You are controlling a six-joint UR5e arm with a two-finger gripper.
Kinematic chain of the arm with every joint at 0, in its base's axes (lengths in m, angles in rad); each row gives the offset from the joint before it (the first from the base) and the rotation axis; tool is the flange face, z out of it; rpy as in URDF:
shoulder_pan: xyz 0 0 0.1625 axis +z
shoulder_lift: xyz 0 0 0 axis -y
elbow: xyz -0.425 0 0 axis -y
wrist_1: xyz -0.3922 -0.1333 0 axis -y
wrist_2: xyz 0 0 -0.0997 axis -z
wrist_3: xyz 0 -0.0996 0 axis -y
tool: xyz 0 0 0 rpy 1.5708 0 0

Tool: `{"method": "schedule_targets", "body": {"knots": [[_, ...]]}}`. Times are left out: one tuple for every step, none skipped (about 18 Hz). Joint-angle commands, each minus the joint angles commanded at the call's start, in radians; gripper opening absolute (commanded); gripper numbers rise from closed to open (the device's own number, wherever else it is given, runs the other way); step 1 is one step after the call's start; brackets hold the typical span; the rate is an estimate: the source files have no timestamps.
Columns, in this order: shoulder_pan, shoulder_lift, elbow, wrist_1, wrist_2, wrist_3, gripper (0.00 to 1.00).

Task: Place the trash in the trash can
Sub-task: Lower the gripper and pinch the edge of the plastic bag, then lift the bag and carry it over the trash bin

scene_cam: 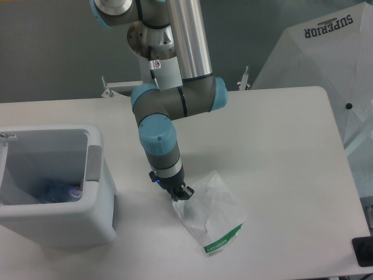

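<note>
The white trash can [96, 175] stands at the left of the table. The small bottle with the blue label [58, 191] lies inside it at the bottom. The flat translucent plastic bag with a green printed edge [213, 213] lies on the table to the right of the can. My gripper [181, 195] is down at the bag's upper left corner, touching it. The fingers are small and dark, and I cannot tell whether they are closed on the bag.
A white umbrella marked SUPERIOR [326, 52] stands beyond the table's right edge. A black object [364, 252] sits at the front right corner. Two metal clamps [108, 88] [243, 81] are on the table's far edge.
</note>
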Motion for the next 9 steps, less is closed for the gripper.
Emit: {"method": "schedule_targets", "body": {"knots": [[0.023, 0.014, -0.003, -0.005, -0.002, 0.003, 0.00], [0.040, 0.031, -0.005, -0.009, -0.005, 0.006, 0.00], [0.049, 0.047, -0.002, -0.009, -0.011, 0.008, 0.00], [0.061, 0.061, 0.005, -0.011, -0.012, 0.008, 0.00], [0.078, 0.083, 0.005, -0.012, -0.015, 0.008, 0.00], [0.090, 0.116, 0.005, -0.012, -0.034, 0.008, 0.00], [0.112, 0.149, 0.009, -0.015, -0.073, 0.006, 0.00], [0.133, 0.173, 0.015, -0.027, -0.133, 0.003, 0.00], [0.153, 0.205, 0.023, -0.038, -0.197, -0.003, 0.00]]}}
